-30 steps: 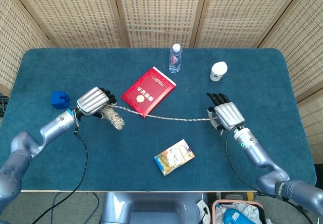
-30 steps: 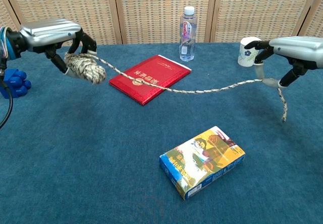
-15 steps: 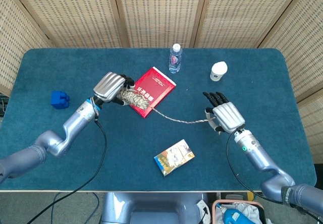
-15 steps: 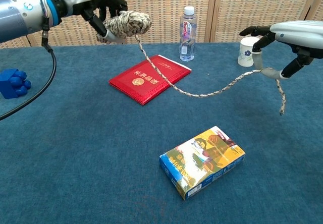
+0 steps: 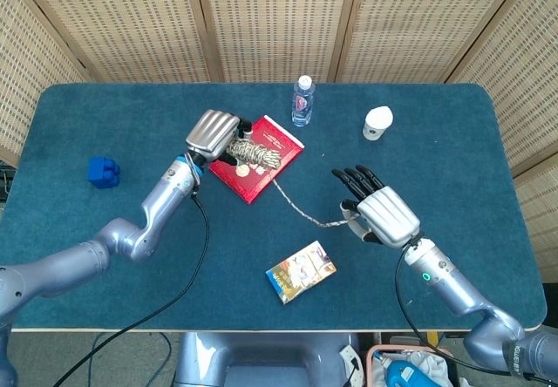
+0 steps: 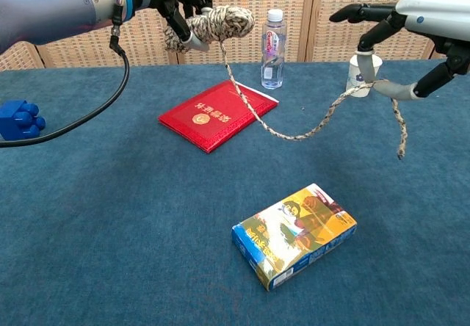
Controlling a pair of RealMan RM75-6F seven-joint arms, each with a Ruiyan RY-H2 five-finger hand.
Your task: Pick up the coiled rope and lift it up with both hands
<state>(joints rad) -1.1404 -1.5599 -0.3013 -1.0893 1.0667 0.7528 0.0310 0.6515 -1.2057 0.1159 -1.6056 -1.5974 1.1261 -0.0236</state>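
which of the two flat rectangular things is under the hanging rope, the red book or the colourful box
The red book: the rope sags above its right edge. The colourful box lies nearer the camera, apart from the rope.

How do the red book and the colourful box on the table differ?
The red book is thin, flat and plain red with a small gold mark; the box is thicker, with a bright picture on top. The book lies further back, near the bottle; the box lies nearer the camera. Both rest on the blue table, untouched.

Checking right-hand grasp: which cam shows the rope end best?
Chest view: the rope crosses the right hand at its thumb, its tail hanging free. In the head view the hand hides that tail.
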